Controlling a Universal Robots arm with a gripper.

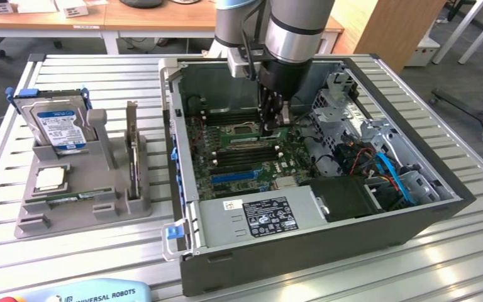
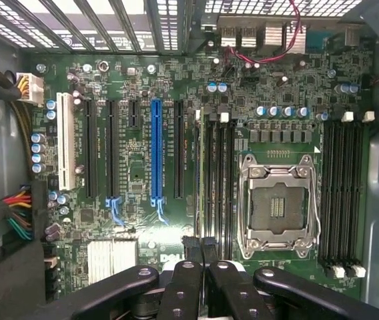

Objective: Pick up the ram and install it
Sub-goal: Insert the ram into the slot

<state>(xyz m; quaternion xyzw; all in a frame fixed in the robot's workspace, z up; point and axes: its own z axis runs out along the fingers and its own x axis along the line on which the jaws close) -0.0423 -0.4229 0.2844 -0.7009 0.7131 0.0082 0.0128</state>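
1 gripper (image 1: 272, 128), closed, above the memory slots (image 2: 217, 180).

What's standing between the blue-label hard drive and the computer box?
A dark expansion card, upright on edge in the gray holder, sits between the hard drive and the computer case, seen in the exterior view.

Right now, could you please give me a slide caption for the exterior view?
Shut gripper inside the open case, over the memory slots beside the CPU socket.

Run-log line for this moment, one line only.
gripper: shut | where: inside computer case, low over memory slots beside CPU socket | held: cannot tell
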